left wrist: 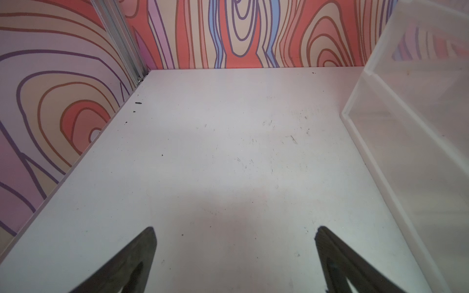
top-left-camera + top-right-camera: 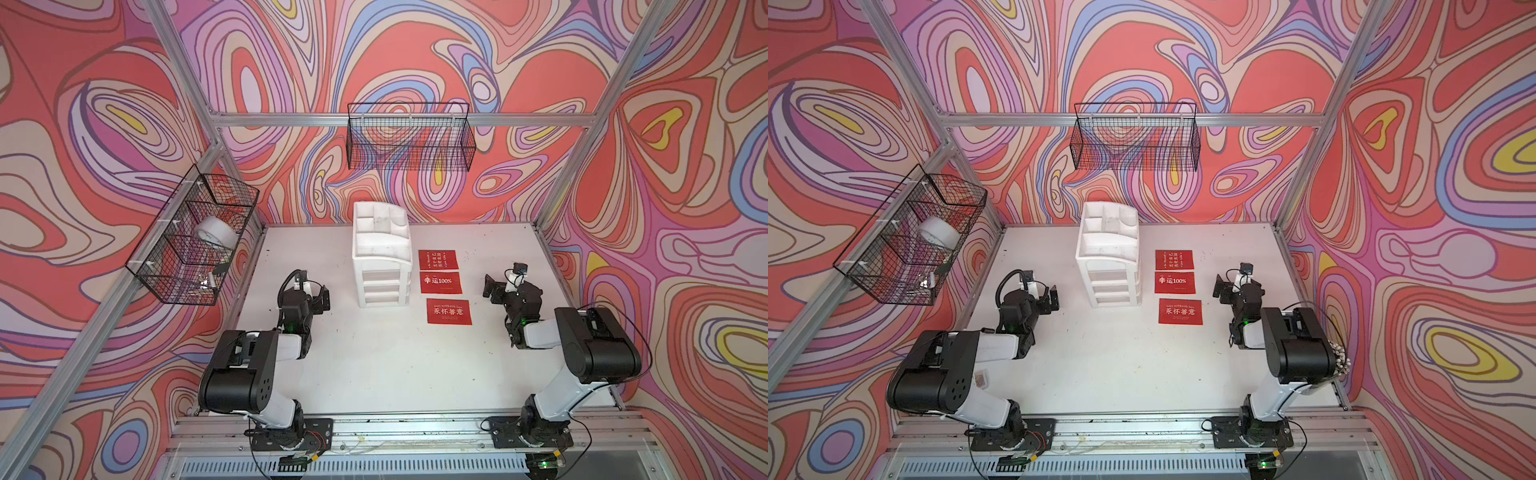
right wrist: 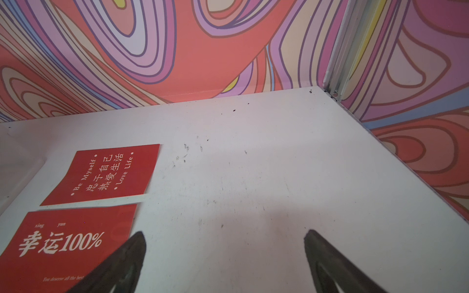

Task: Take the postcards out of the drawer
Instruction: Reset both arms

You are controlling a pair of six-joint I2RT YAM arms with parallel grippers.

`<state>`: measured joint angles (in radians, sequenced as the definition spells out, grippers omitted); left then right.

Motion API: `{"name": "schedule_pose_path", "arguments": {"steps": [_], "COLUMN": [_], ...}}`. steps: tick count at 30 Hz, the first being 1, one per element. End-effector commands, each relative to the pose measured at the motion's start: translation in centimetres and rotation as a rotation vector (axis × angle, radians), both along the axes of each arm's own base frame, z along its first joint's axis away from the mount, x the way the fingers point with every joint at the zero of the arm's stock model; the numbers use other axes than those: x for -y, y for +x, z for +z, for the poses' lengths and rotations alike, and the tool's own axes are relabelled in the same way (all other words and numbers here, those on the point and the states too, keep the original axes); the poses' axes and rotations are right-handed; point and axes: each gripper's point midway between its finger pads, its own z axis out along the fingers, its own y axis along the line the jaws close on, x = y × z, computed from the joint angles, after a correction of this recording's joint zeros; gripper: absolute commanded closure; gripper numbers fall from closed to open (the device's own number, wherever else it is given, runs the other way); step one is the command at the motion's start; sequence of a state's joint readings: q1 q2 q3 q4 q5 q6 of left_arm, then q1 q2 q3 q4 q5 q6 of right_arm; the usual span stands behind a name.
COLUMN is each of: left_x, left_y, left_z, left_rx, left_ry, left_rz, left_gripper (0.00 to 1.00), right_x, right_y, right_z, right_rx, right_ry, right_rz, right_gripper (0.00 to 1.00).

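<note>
Three red postcards with white lettering lie flat on the white table, in a row just right of the white drawer unit (image 2: 382,266): a far one (image 2: 437,259), the "100%" one (image 2: 441,282) and a near one (image 2: 449,311). The unit's three drawers look pushed in. My left gripper (image 2: 323,297) hovers left of the unit, open and empty, seen over bare table in its wrist view (image 1: 234,233). My right gripper (image 2: 493,286) is right of the cards, open and empty. In the right wrist view the gripper (image 3: 224,237) sits beside the "100%" card (image 3: 63,243) and the far card (image 3: 101,175).
A black wire basket (image 2: 195,237) on the left wall holds a roll of white tape (image 2: 216,235). Another wire basket (image 2: 409,137) hangs on the back wall. Aluminium posts stand at the table's back corners. The unit's side wall (image 1: 418,126) is close to the left gripper.
</note>
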<state>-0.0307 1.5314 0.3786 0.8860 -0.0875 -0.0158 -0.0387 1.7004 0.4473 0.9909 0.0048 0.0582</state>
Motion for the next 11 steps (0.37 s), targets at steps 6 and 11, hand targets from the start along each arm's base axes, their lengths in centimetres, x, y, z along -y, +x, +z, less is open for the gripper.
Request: {"name": "schedule_pose_path", "arguments": {"steps": [6, 11], "left_x": [-0.49, -0.47], "left_y": [-0.02, -0.06], "left_z": [-0.36, -0.27], "left_rx": [-0.010, -0.005], "left_ry": [-0.004, -0.002], "left_rz": [0.021, 0.021], "left_gripper": [0.00, 0.00], "right_x": [0.20, 0.24], "right_y": [-0.01, 0.02], "right_z": [-0.25, -0.21], "right_rx": [-0.007, -0.006], "right_ry": [-0.001, 0.000], "right_rz": [-0.010, -0.011], "right_gripper": [0.02, 0.02]}}
